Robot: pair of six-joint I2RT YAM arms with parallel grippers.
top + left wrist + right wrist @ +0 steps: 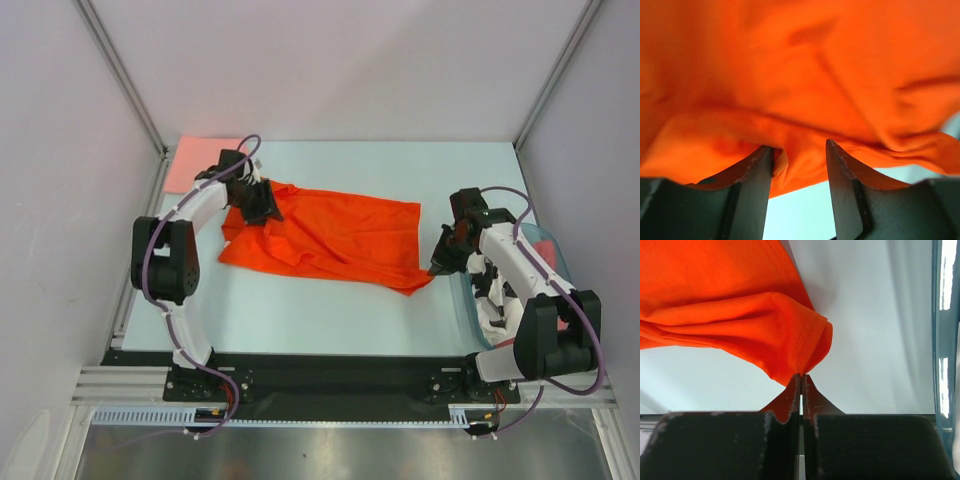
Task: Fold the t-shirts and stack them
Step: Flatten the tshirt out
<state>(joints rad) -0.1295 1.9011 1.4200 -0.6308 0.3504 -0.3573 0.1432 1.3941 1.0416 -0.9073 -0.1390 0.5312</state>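
Note:
An orange t-shirt (pixel 330 238) lies spread and rumpled across the middle of the table. My left gripper (pixel 258 203) is at its far-left corner; in the left wrist view the jaws stand apart with orange cloth (pixel 800 90) bunched between and over the fingertips (pixel 765 155). My right gripper (pixel 441 262) is at the shirt's near-right corner. In the right wrist view its jaws are pressed together on the hemmed corner of the shirt (pixel 765 325). A folded pink t-shirt (pixel 200 160) lies flat at the far-left corner of the table.
A clear blue-rimmed bin (pixel 545 250) with white and dark garments stands at the right edge, under my right arm; its wall shows in the right wrist view (pixel 945 330). Grey walls enclose the table on three sides.

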